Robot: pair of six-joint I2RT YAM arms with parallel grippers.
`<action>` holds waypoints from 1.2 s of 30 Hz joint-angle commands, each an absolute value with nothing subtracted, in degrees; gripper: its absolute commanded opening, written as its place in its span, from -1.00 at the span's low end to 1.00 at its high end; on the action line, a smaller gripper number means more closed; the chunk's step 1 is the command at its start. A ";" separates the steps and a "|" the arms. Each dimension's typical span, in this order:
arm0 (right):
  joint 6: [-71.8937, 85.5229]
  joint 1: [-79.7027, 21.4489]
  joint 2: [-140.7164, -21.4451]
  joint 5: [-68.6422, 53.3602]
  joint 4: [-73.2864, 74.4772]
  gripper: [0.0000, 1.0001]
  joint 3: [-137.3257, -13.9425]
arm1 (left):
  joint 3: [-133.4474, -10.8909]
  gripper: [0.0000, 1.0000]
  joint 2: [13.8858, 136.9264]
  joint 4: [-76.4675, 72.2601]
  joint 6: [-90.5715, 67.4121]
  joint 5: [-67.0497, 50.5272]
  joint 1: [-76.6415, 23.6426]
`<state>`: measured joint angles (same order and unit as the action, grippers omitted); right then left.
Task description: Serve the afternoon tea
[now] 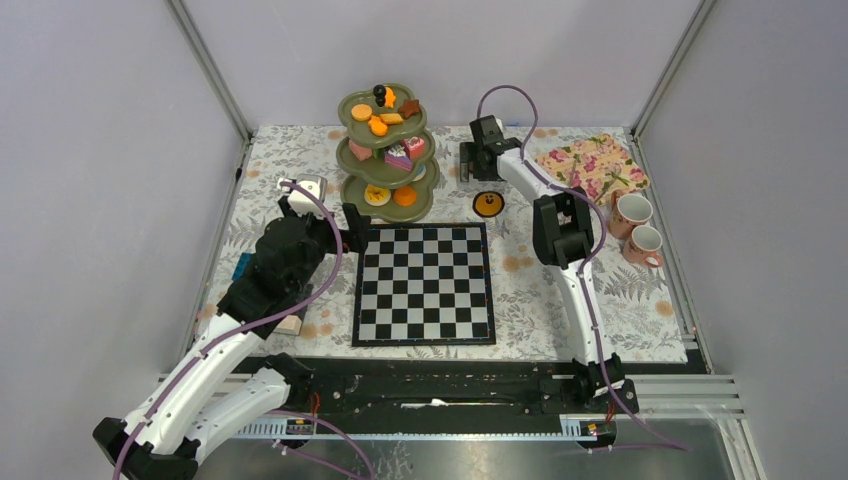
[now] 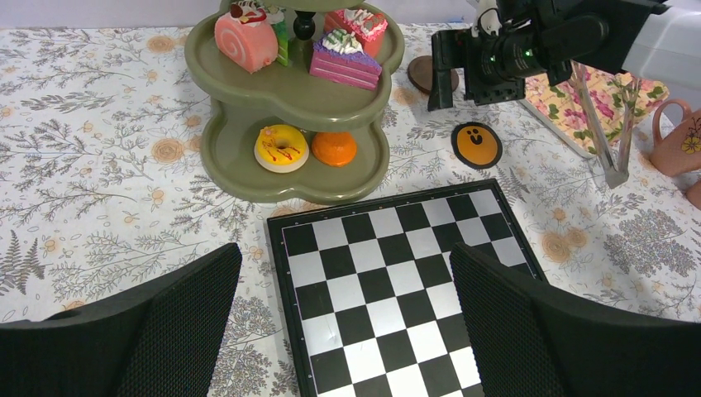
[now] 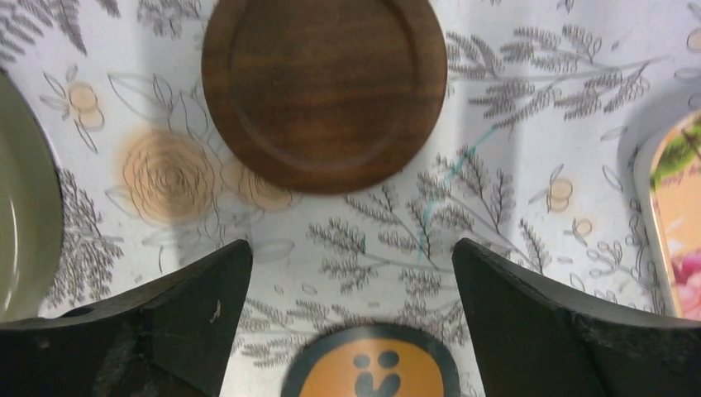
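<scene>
The olive-green three-tier stand (image 1: 352,193) stands at the back centre, loaded with orange, pink and brown pastries (image 1: 378,125). The left wrist view shows its lower tiers (image 2: 231,62) with a pink roll (image 2: 245,43), a pink cake slice (image 2: 345,60), a yellow donut (image 2: 281,148) and an orange bun (image 2: 334,149). Two pink cups (image 1: 633,210) (image 1: 645,245) stand at the right. My left gripper (image 1: 357,228) is open and empty at the chessboard's far left corner. My right gripper (image 1: 482,160) is open and empty, hovering right of the stand above a brown wooden coaster (image 3: 324,87).
A black-and-white chessboard (image 1: 425,283) lies in the middle. An orange smiley coaster (image 1: 488,204) lies behind it, also in the right wrist view (image 3: 372,372). A floral tray (image 1: 592,165) sits at the back right. A beige block (image 1: 290,325) and a blue block (image 1: 242,266) lie under my left arm.
</scene>
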<state>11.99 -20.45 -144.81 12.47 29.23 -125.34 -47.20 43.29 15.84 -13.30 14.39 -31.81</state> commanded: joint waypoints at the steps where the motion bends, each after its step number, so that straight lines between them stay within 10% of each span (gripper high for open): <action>1: 14.02 -18.82 -147.72 11.43 31.16 0.97 -131.29 | -46.93 0.98 43.09 13.61 -12.93 14.18 -31.92; 15: 24.41 -14.90 -154.26 8.15 31.27 0.47 -139.46 | -47.02 0.98 43.95 13.43 -12.92 13.99 -31.95; 36: 9.66 -18.91 -151.90 23.22 41.48 0.33 -136.88 | -47.20 0.98 44.66 13.45 -13.10 13.45 -31.91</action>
